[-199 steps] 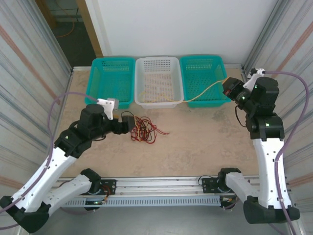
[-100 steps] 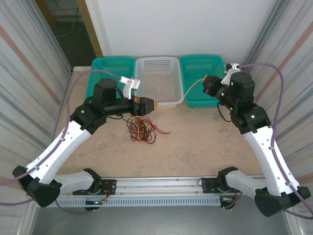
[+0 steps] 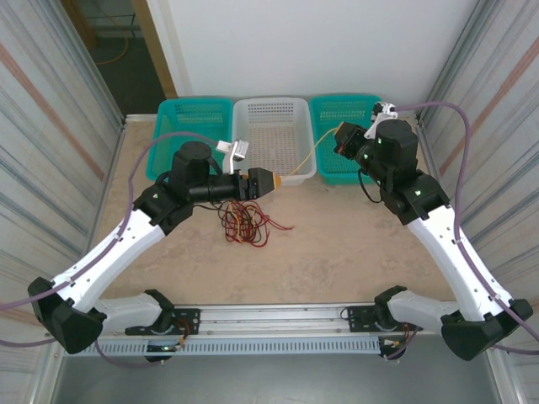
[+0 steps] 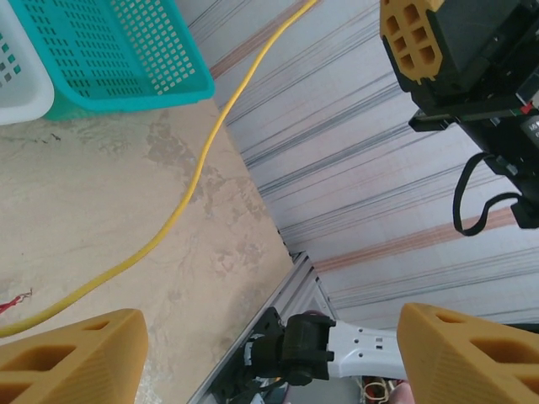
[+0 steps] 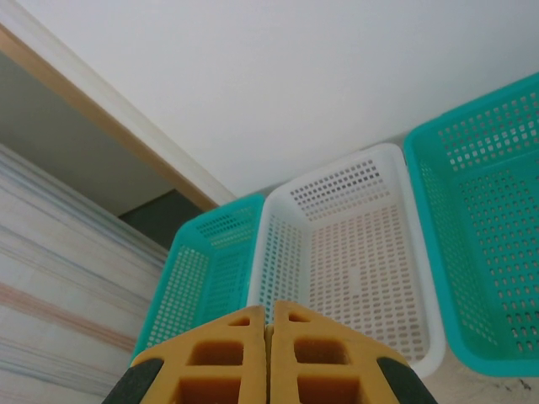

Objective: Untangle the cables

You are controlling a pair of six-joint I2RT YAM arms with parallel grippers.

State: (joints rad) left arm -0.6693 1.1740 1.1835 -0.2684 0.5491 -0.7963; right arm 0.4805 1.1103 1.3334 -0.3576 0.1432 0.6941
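Observation:
A tangle of red and black cables (image 3: 244, 225) lies on the table in front of the baskets; a red tip (image 4: 13, 300) shows in the left wrist view. A yellow cable (image 3: 313, 156) slopes down from my right gripper (image 3: 341, 136) through the air towards my left gripper; the same strand (image 4: 198, 172) runs across the left wrist view. The right gripper (image 5: 269, 316) is shut, jaws pressed together, holding that cable's upper end. My left gripper (image 3: 268, 181) hovers above the tangle, pointing right. It (image 4: 269, 324) is open with nothing between its fingers; the yellow cable passes beside it.
Three baskets stand along the back: teal (image 3: 192, 126), white (image 3: 269, 103), teal (image 3: 328, 118). The right teal basket is below the right gripper. Corrugated walls close both sides. An aluminium rail (image 3: 278, 316) with the arm bases runs along the near edge.
The left arm rose from the tangle and swung right toward the centre. The right gripper moved left, drawing the yellow cable out of the white basket.

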